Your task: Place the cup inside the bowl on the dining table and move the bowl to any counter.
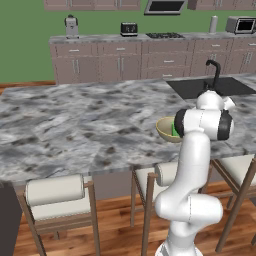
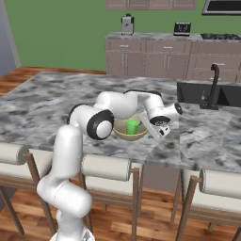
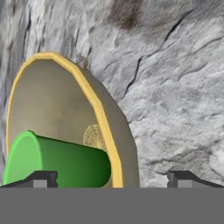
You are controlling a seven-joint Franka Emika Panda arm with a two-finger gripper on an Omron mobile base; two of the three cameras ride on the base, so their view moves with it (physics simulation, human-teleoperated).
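- The cup (image 2: 132, 126) stands inside the bowl (image 2: 123, 134), both on the dining table (image 1: 75, 125) near its stool-side edge.
- The gripper (image 2: 157, 127) hangs just beside the bowl's rim, jaws spread wide and holding nothing.
- In the hand view one fingertip (image 3: 41, 179) seems to sit over the cup and the other outside the bowl.
- Stools (image 1: 55, 197) line the table's near edge.
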